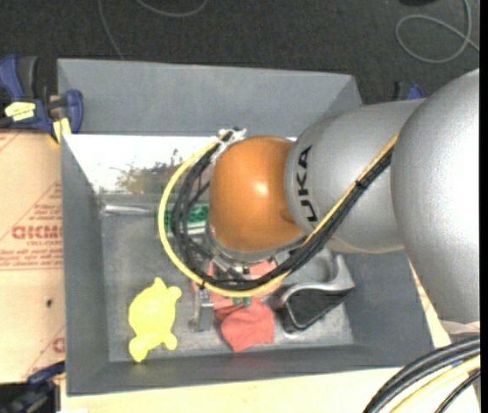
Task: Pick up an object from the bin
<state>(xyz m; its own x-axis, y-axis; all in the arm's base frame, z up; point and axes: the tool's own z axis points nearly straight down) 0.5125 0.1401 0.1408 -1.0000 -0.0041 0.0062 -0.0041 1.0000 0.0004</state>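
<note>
Gripper [202, 310], mostly hidden beneath orange wrist cover [252, 188], sits just left of crumpled red cloth [247, 327]; open or closed cannot be told; yellow rubber toy [153, 317] further left

Arm [355, 188] over bin [84, 256], yellow toy [153, 317], red cloth [246, 327]

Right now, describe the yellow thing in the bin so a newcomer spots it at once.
Look into the grey metal bin, at the floor's lower-left corner, left of the arm's orange cover. There lies a lumpy yellow thing. It is the only yellow piece, lying apart from the red cloth lump and the black glossy thing to its right.
</note>
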